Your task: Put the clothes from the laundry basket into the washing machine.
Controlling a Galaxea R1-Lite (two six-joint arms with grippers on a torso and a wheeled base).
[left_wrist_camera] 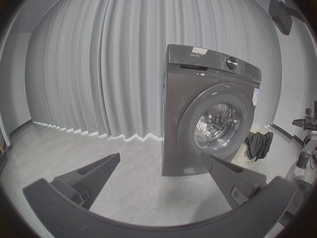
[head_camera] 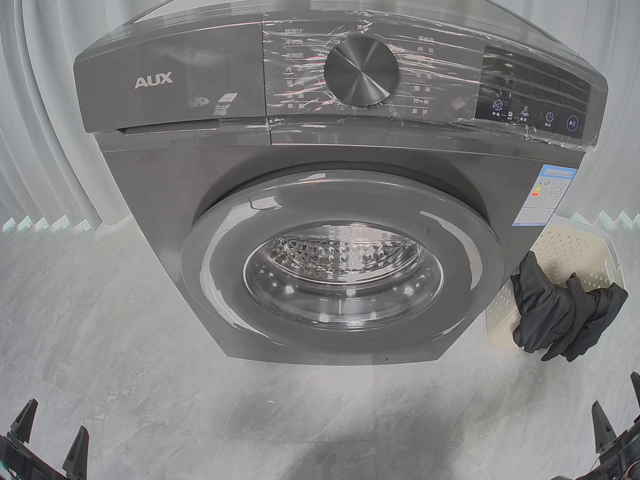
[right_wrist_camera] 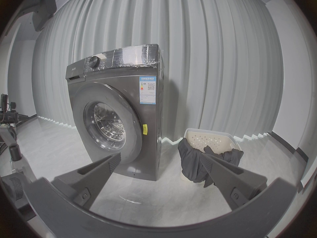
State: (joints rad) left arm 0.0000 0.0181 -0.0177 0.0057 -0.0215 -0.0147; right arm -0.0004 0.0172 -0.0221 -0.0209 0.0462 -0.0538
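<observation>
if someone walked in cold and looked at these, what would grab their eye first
The big grey washing machine stands dead ahead, its round glass door shut. Beside it on the robot's right sits a cream laundry basket with dark clothes draped over its rim. The left gripper and right gripper hang open low in front, holding nothing.

The washing machine point(head_camera: 347, 168) carries a pale logo point(head_camera: 153, 80) on its drawer front at the left. Small characters ring the dial point(head_camera: 361, 71), and icons glow on the display panel point(head_camera: 533, 116) at the right. An energy label point(head_camera: 548, 195) sits below, its print too fine to read.
</observation>
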